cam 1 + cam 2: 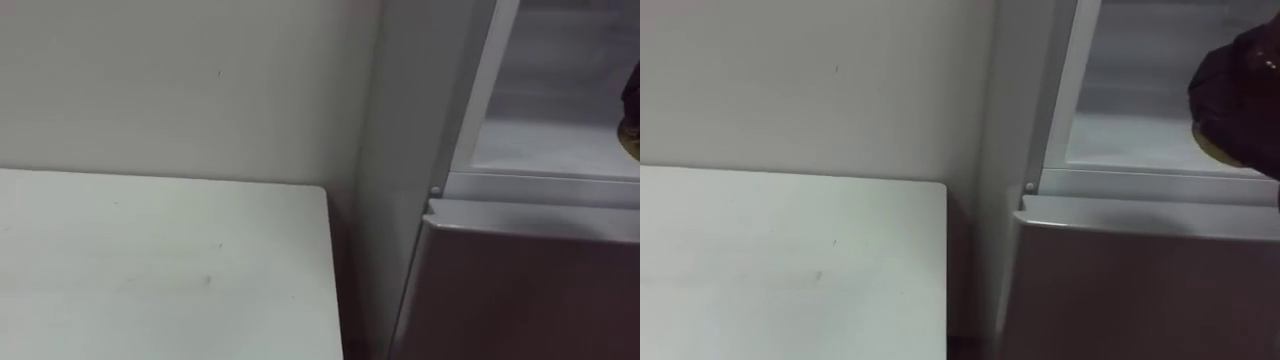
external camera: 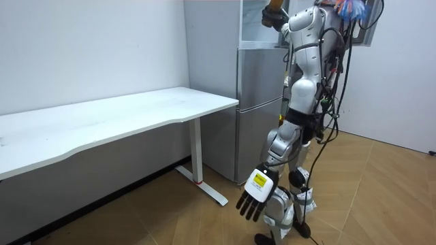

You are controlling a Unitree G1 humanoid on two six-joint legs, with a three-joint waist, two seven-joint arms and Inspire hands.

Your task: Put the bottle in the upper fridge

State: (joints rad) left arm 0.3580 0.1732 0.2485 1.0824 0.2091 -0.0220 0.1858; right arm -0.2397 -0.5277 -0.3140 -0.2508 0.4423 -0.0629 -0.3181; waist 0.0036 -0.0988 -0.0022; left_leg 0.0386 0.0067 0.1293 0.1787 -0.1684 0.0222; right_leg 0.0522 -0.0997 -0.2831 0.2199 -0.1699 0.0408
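No print is legible; the yellow label point(image 2: 259, 181) on the left hand point(image 2: 256, 201) is too small to read.

Smooth matt white table top point(image 1: 160, 260) beside a satin grey metal fridge door point(image 1: 520, 290)

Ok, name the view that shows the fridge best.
The room view: the fridge stands nearly whole beside the table, upper part open, shut below, the robot's right hand up inside the open part. The eye views catch a strip of it: the open part's floor and the top edge of the door beneath.
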